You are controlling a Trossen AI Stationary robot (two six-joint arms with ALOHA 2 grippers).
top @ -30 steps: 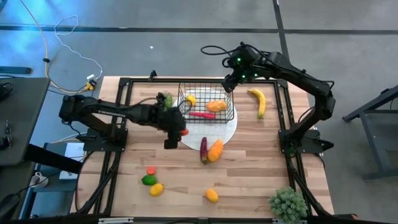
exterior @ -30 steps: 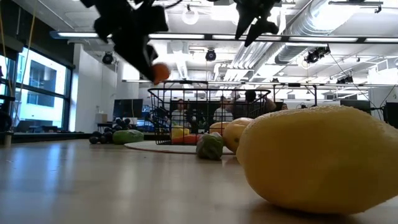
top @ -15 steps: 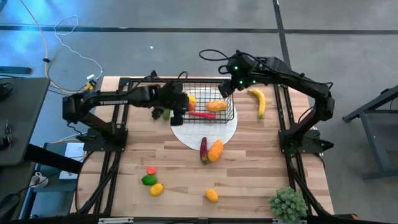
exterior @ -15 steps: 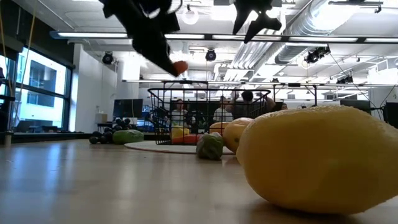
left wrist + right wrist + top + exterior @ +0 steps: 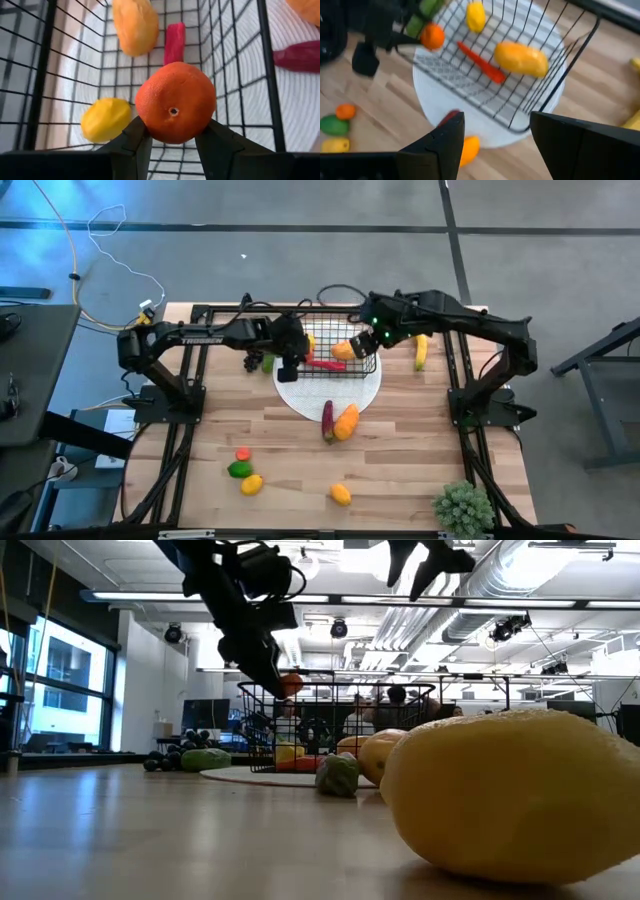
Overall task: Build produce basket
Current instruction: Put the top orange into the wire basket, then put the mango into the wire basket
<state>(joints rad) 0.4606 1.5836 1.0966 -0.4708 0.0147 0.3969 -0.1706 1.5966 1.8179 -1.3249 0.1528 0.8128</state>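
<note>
Produce, held item: your left gripper (image 5: 172, 142) has its two dark fingers (image 5: 135, 137) closed on a round orange toy fruit (image 5: 175, 101), pressed against both sides of it. The fruit sits at the fingertips, above the left end of the small rectangular black wire-mesh basket (image 5: 368, 366).

Produce, in basket: past the held fruit, looking beyond your left fingers, you have a small yellow lemon-shaped piece (image 5: 105, 119), a slim red pepper-like piece (image 5: 174, 42) and an oblong orange-yellow piece (image 5: 135, 24), all lying on the mesh floor.

Basket support: a flat white round disc (image 5: 361, 395) lies under the basket.

Produce, just outside the basket: a long dark purple piece (image 5: 327, 416) and an orange oblong piece (image 5: 346, 421) lie touching each other at the disc's near edge, beyond the fingers of your right gripper (image 5: 496, 132). Those fingers stand spread apart with nothing between them, above the basket's right end.

Produce, farther off: a yellow banana (image 5: 419, 351) lies on the wooden table (image 5: 410, 460) beside the basket. Well apart, near the table's front, you have a small orange round piece (image 5: 242, 454), a green piece (image 5: 239, 469), a yellow lemon (image 5: 251, 484) and a second yellow lemon (image 5: 341, 494).

Other: a bushy green plant (image 5: 462, 508) stands at the front right corner.
</note>
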